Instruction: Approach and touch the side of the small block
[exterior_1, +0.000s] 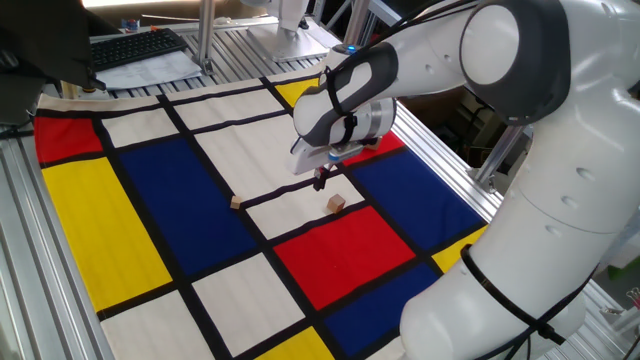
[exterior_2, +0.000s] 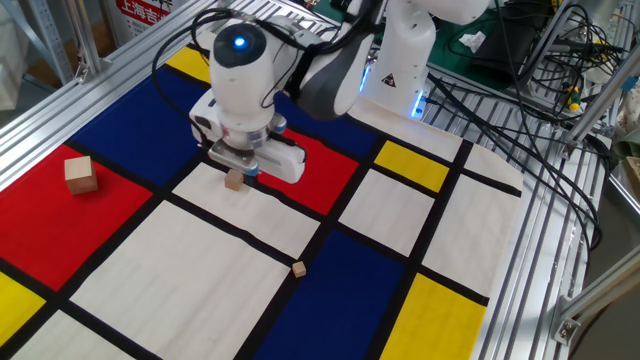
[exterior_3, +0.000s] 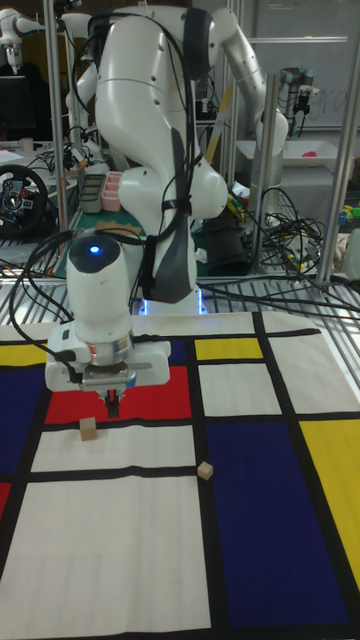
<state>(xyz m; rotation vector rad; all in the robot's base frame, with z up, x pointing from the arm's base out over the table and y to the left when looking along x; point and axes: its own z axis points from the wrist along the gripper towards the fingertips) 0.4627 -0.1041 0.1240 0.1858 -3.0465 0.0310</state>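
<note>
The small block (exterior_1: 335, 203) (exterior_2: 234, 181) (exterior_3: 89, 430) is a light-tan wooden cube lying on a white field next to a red one of the checked mat. My gripper (exterior_1: 321, 184) (exterior_2: 249, 172) (exterior_3: 113, 405) points down just beside it, low over the mat, with its dark fingers pressed together and nothing between them. In the tall fixed view a narrow gap shows between the fingertips and the block. From the other fixed view the gripper's white body hangs right over the block's far edge, and I cannot tell whether they touch.
A larger pale wooden cube (exterior_2: 80, 174) sits on a red field well to one side. A tiny wooden chip (exterior_2: 298, 268) (exterior_1: 236, 203) (exterior_3: 205, 470) lies by a black line. Aluminium rails (exterior_2: 70, 95) border the mat, cables (exterior_2: 545, 100) lie beyond it, and a keyboard (exterior_1: 140, 45) lies behind it.
</note>
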